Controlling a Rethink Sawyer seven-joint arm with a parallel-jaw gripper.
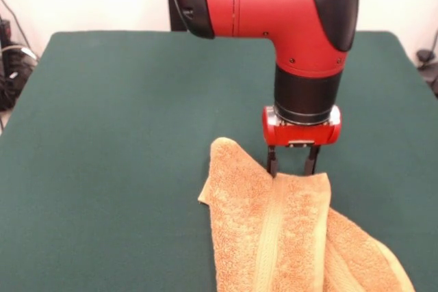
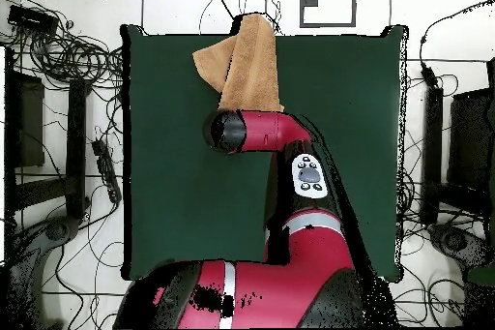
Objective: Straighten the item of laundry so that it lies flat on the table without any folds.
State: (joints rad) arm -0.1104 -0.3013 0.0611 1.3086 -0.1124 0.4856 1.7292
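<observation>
The orange-tan towel (image 1: 287, 237) lies bunched and folded over itself near the table's front edge, right of centre, with a woven band running down its middle. One rounded corner sticks out to the left. My gripper (image 1: 293, 171) hangs straight down at the towel's upper edge, and its tips are hidden behind the cloth. In the overhead view the towel (image 2: 247, 60) reaches from the arm's head to the table's far edge, with a flap folded out to the left. The gripper itself is hidden there under the arm (image 2: 256, 133).
The dark green table (image 1: 109, 135) spreads wide to the left and behind the towel. Cables and dark equipment lie on the floor along both sides of the table (image 2: 164, 191) in the overhead view.
</observation>
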